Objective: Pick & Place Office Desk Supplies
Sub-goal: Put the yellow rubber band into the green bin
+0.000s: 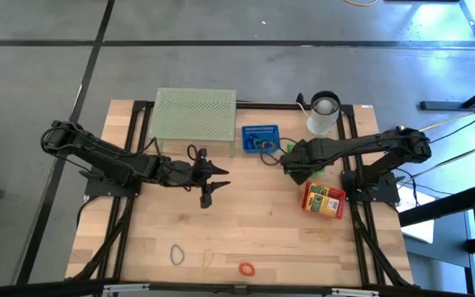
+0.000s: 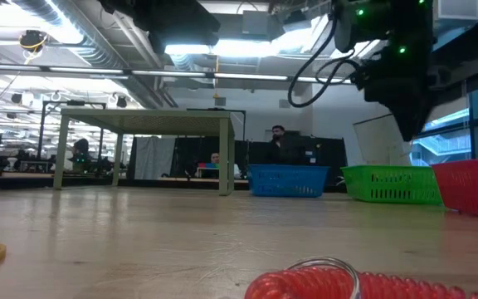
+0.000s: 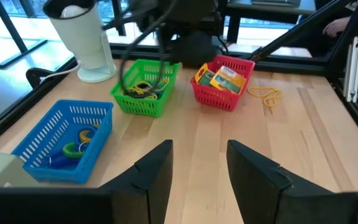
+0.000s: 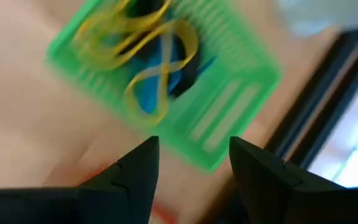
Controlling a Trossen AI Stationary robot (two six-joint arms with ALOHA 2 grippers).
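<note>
One red coil (image 2: pixel 322 284) (nearest), three baskets (image 3: pixel 146 88), perhaps three loose bands (image 1: pixel 177 255)

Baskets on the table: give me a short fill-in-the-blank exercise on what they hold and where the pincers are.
1. The right pincer hangs open over the ____ basket.
2. The yellow-green card boxes lie in the ____ basket.
3. The left pincer, open, holds ____.
4. Yellow rubber-band loops lie in the ____ basket.

Missing words: green; red; nothing; green
</note>
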